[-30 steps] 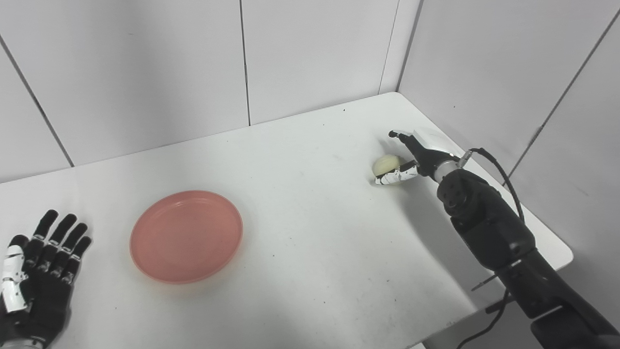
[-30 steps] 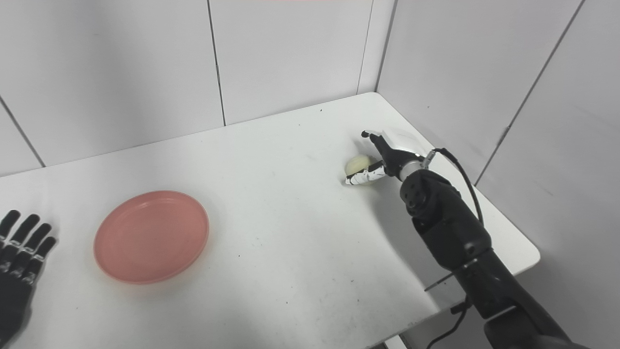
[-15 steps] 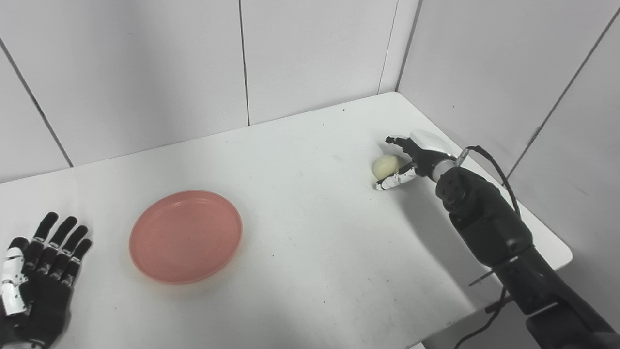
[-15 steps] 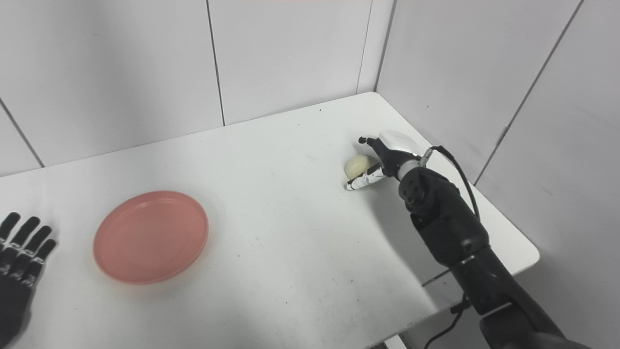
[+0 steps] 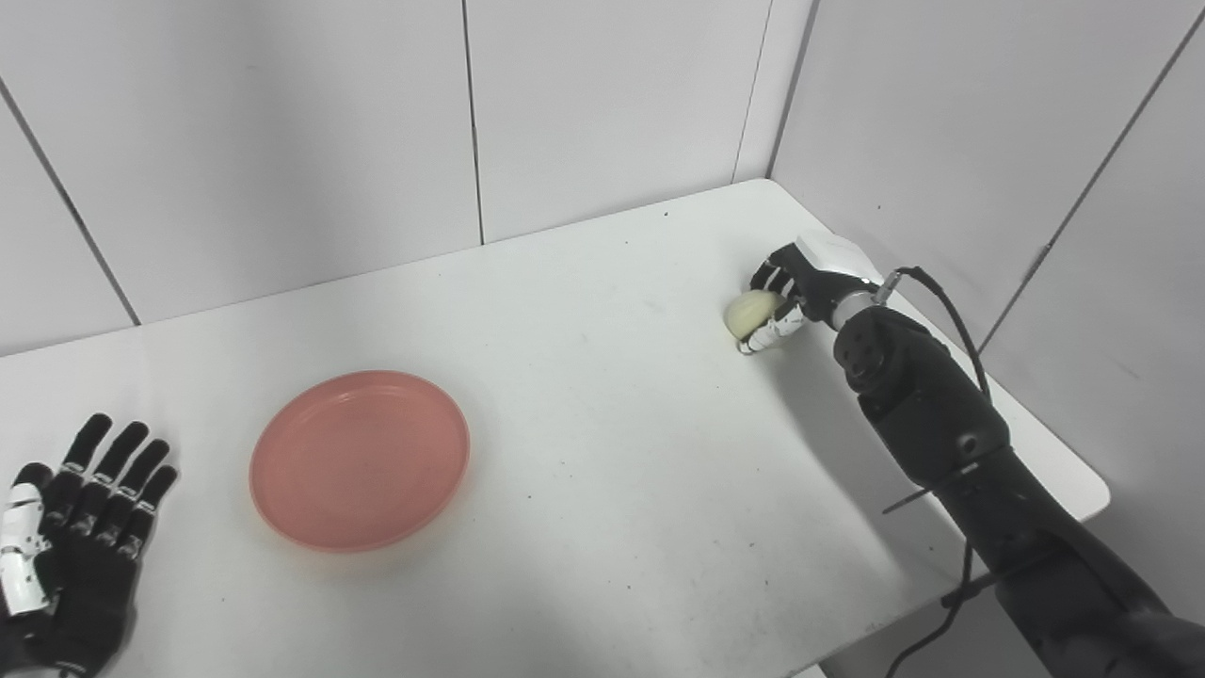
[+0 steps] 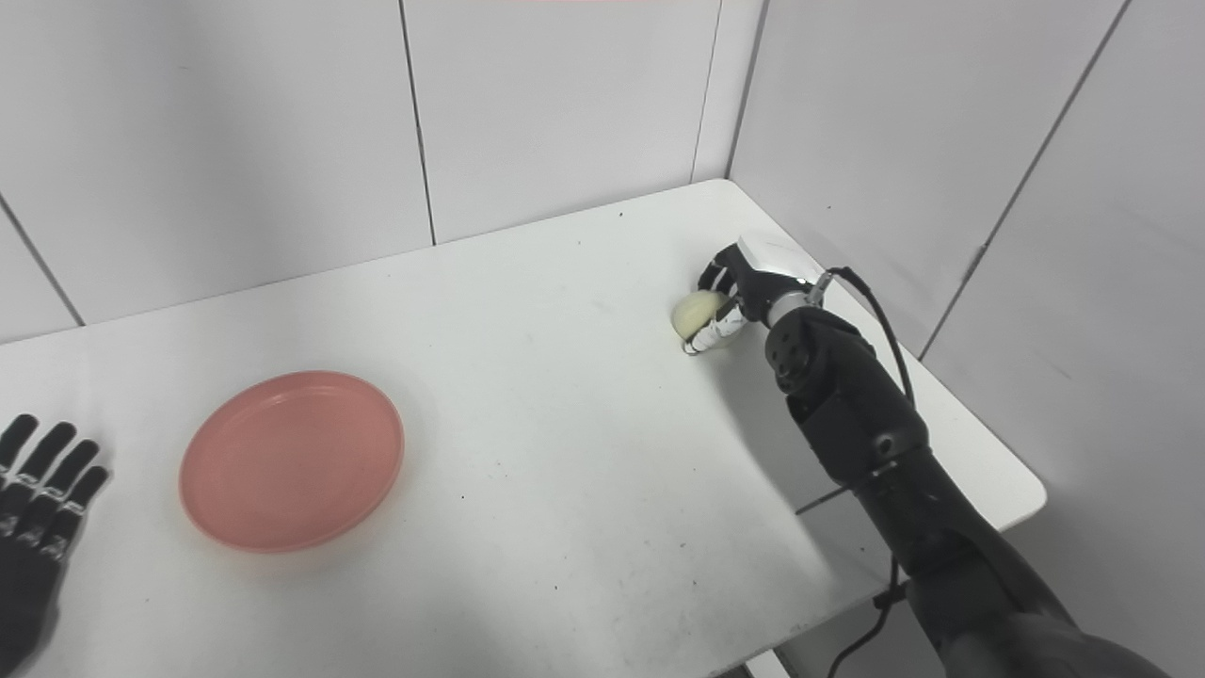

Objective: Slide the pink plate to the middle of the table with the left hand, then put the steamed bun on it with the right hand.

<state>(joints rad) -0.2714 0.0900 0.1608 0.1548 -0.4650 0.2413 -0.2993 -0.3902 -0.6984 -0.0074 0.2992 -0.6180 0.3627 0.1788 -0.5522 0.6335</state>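
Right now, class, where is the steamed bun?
The steamed bun sits at the table's far right, gripped by the right hand, well away from the pink plate.

- pink plate (image 5: 360, 460): smooth, plastic-looking, soft sheen along the rim;
- steamed bun (image 5: 753, 313): pale cream, matt, doughy skin;
- table (image 5: 602, 452): white, smooth, faintly glossy, dotted with small dark specks;
- right hand (image 5: 789, 294): black matt fingers, glossy white hard shell;
- left hand (image 5: 71, 541): matt black, white plastic-looking thumb.

White table (image 5: 602, 395), pink plate (image 5: 360, 459) left of centre, steamed bun (image 5: 750, 312) far right
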